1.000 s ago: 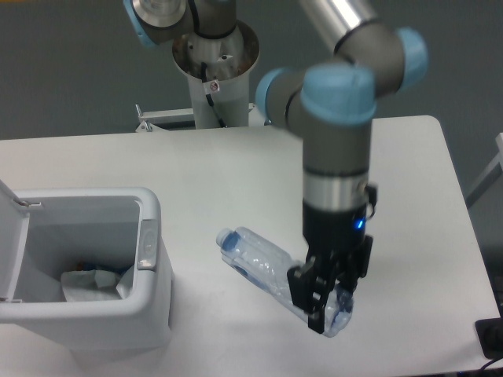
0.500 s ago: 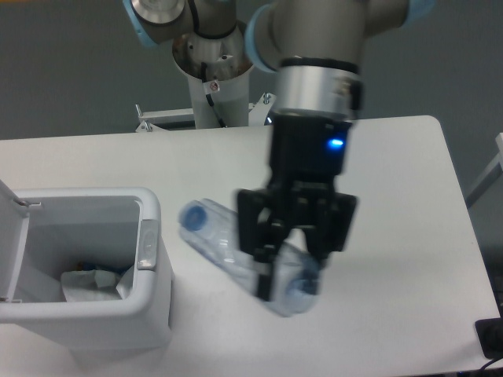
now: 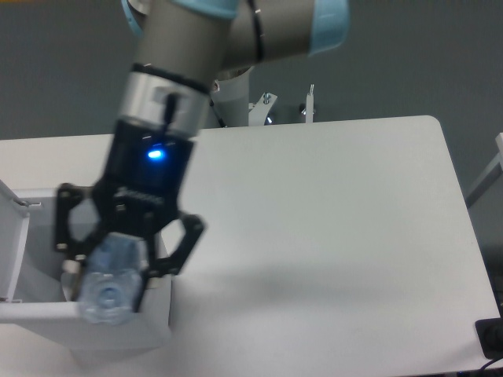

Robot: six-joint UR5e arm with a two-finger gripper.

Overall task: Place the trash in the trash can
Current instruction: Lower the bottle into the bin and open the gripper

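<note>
My gripper [image 3: 110, 283] is shut on the crushed clear bluish plastic bottle [image 3: 108, 297]. It holds the bottle end-on above the open white trash can [image 3: 118, 334] at the table's front left. The bottle hangs over the can's right front part, just above the rim. The can's hinged lid [image 3: 12, 243] stands open on the left. The inside of the can is mostly hidden behind my gripper and arm, so only the left edge of the crumpled white paper wad can be seen.
The arm's base column [image 3: 229, 98] with metal brackets [image 3: 267, 100] stands at the back edge of the white table [image 3: 338, 236]. A dark object [image 3: 491, 338] sits off the table's right front corner.
My gripper lifted the bottle off the table's middle front and carried it left. It now hangs over the trash can's opening, and the arm covers most of the can's inside.
</note>
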